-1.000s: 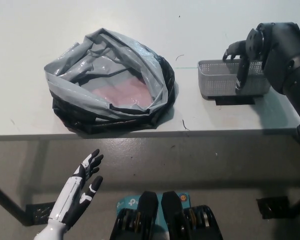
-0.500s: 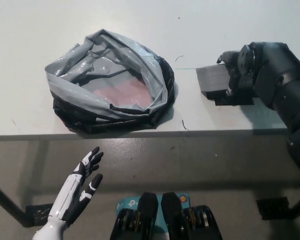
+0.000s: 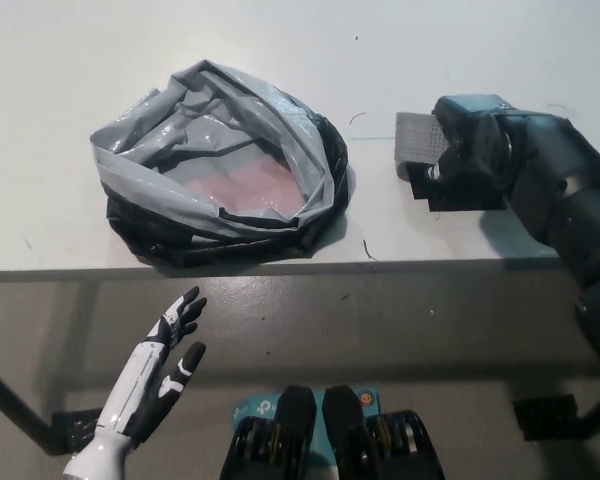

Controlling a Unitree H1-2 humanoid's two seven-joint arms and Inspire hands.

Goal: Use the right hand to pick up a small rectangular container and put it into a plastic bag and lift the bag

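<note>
- Closing on the small grey rectangular mesh container (image 3: 416, 140), the fingers of the black right hand (image 3: 464, 150) cover most of it, so only its left end shows; we judge the hand to be gripping it, though the contact itself is hidden.
- We should keep that grip firm and level before lifting, since the light plastic walls could flex or twist out of a loose hold.
- The container sits at the right of the white worktop (image 3: 280, 40), tilted, over a dark patch on the surface and well apart from the bag.
- The crumpled grey-and-black plastic bag (image 3: 220, 165) lies open-mouthed at the left centre of the worktop, a pinkish patch showing inside; we would carry the container leftwards, clear of the raised rim, and release it over the middle of the opening.
- The white left hand (image 3: 160, 375) rests below the worktop edge at lower left, fingers spread and holding nothing.
- Against the frame a second back, the right hand has come down from the container's far rim to wrap over it, and the container, then square and fully visible, is now tipped and mostly hidden; the bag has not moved.
</note>
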